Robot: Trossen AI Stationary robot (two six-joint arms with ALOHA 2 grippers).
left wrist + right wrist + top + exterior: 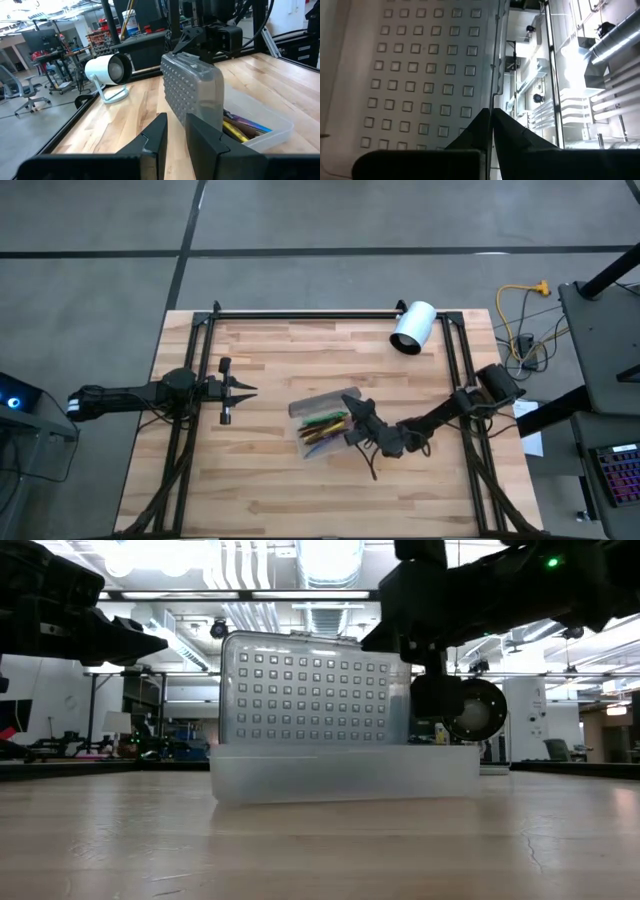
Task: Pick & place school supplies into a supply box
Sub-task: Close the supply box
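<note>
We hold our right gripper (352,406), fingers pressed together, against the edge of the grey textured hinged lid (312,688) of the translucent plastic supply box (322,423), mid-table, pencils (239,127) inside. To close it well, we should push steadily. Our left gripper (243,389), slightly parted and empty, waits well apart.

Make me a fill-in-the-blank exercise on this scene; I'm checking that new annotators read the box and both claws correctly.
1. The supply box has its lid standing ____.
2. The right claw is shut on the lid's ____.
3. The white cylinder lies near the table's far ____ corner, seen from above.
4. The left claw hangs apart from the box and holds ____.

Missing words: upright; edge; right; nothing
</note>
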